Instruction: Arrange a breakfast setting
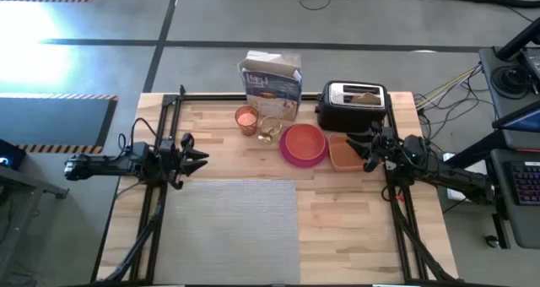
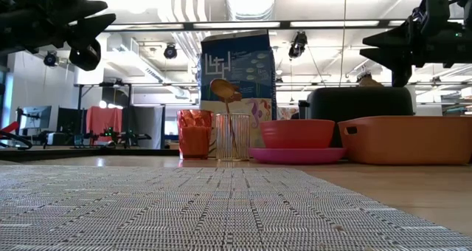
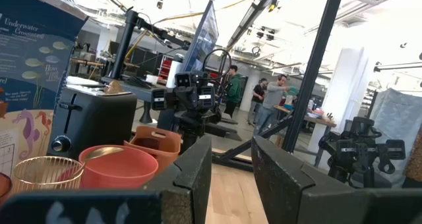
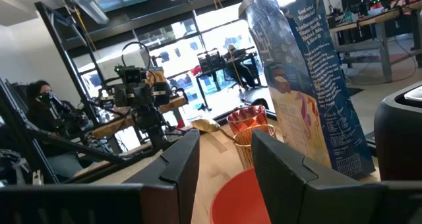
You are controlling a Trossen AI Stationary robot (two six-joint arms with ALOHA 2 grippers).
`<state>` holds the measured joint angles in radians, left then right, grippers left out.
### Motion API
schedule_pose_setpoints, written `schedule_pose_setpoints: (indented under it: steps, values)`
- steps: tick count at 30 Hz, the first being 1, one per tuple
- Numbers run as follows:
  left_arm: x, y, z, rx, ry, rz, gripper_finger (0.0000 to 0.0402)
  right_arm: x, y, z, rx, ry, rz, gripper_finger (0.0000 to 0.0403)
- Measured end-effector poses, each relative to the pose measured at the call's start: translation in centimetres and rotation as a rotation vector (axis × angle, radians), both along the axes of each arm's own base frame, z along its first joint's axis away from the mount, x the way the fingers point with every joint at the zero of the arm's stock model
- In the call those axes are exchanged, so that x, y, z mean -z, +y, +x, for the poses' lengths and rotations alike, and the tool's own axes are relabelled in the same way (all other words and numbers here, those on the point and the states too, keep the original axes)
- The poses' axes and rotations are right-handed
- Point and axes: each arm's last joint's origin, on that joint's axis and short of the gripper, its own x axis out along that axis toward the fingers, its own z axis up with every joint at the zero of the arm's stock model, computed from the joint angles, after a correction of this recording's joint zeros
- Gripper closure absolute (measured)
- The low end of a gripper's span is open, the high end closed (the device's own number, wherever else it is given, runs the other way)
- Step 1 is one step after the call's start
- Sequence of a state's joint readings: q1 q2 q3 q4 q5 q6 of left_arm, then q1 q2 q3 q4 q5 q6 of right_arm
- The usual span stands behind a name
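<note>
Wooden table (image 1: 354,228), both arms hovering: left gripper (image 1: 199,158) and right gripper (image 1: 369,156) each narrowly parted, empty. Placemat (image 1: 228,228) bare; plate (image 1: 297,157) and bowl (image 1: 305,140) crowd the glass (image 1: 269,130) (spoon inside) and cup (image 1: 246,120), so reaching in risks toppling the glass

The high camera looked down at a slant on the whole bench (image 1: 354,228); the low one sat at bench height, close over the placemat (image 2: 184,207), facing the room. Each wrist camera peered past its own claw across the bench, both catching the orange bowl (image 3: 119,166).
</note>
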<state>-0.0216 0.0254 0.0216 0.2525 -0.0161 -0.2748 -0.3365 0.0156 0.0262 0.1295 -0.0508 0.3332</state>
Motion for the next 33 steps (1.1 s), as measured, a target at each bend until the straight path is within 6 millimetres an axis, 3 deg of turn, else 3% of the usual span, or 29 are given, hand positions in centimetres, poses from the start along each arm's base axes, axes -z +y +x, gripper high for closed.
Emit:
schedule_pose_setpoints:
  steps: [17, 24, 33]
  values:
    - [-1.0, 0.1, -0.3, -0.051, -0.108, 0.066, 0.0310, 0.0, 0.0, 0.0, 0.000, 0.000, 0.000, 0.0275]
    - [-1.0, 0.1, -0.2, -0.011, -0.108, -0.044, 0.0310, 0.0, 0.0, 0.0, 0.000, 0.000, 0.000, 0.0275]
    - [-1.9, 0.1, 0.5, -0.024, -0.182, -0.019, 0.0310, 0.0, 0.0, 0.0, 0.000, -0.001, 0.000, 0.0275]
